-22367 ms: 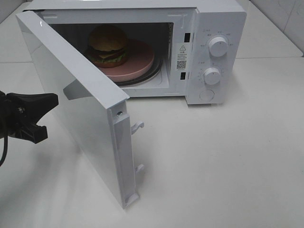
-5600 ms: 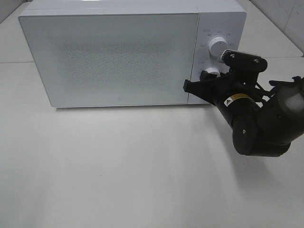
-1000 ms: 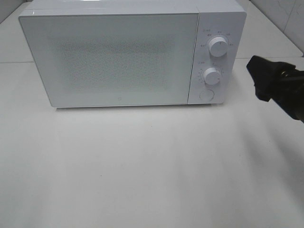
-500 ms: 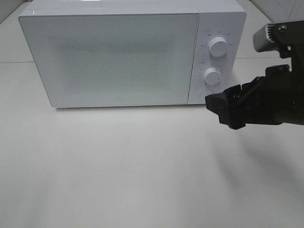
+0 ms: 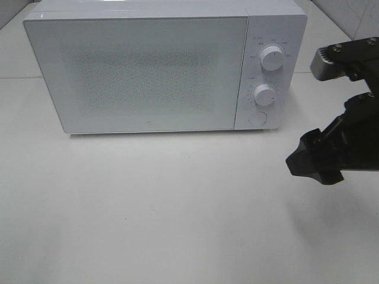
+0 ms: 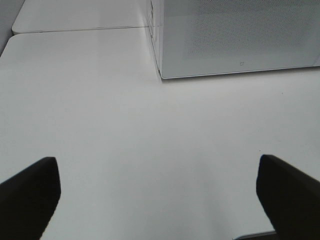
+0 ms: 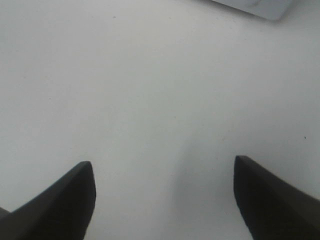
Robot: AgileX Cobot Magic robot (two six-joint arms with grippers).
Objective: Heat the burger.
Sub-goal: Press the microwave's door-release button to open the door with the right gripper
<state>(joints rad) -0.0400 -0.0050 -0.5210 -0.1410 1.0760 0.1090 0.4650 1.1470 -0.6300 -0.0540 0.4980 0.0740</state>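
Observation:
The burger is hidden behind the shut door (image 5: 142,71) of the white microwave (image 5: 166,12). In the high view my right gripper (image 5: 311,161) hovers over the table in front and to the right of the microwave, below its control panel. Its fingers (image 7: 60,195) stand apart over bare table with nothing between them, so the right gripper (image 7: 162,165) is open. My left gripper (image 6: 156,161) does not show in the high view. In the left wrist view it is wide open and empty, facing the microwave's (image 6: 235,35) near left corner from a distance.
On the panel are an upper knob (image 5: 272,58), a lower knob (image 5: 265,94) and a round button (image 5: 256,118). The white table (image 5: 148,207) stretches in front of the microwave. A corner of the microwave (image 7: 260,7) edges into the right wrist view.
My right arm came in from the right edge toward the panel, then dropped lower and back to the right. The microwave door stays shut. Both grippers keep their width.

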